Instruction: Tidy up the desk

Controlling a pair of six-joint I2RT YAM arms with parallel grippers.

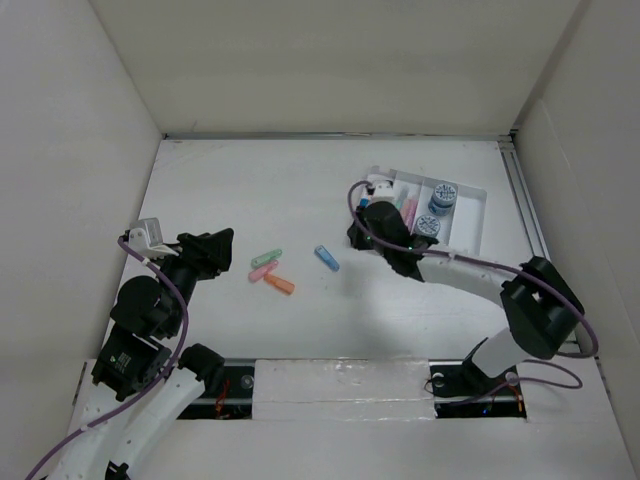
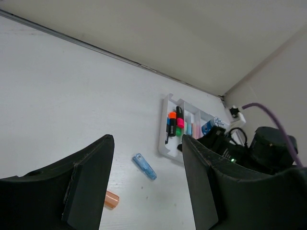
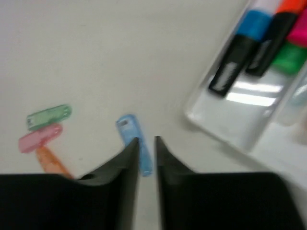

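Four flat translucent tags lie on the matte white surface. Right end effector is clenched empty; left end effector is released.

My right gripper is matte black. My left gripper is the same black, and the thin cable off the wrist is purple. The flat matte desk is plain white with no pattern.

The four small translucent plastic tags are a green tag, a pink tag, an orange tag and a light blue tag.

The ribbed plastic compartment tray is white. Its chunky markers have black barrels, with one blue cap, one orange cap, one pink cap and one green cap.

The round tape rolls are blue, with a pale print too small for me to make out.
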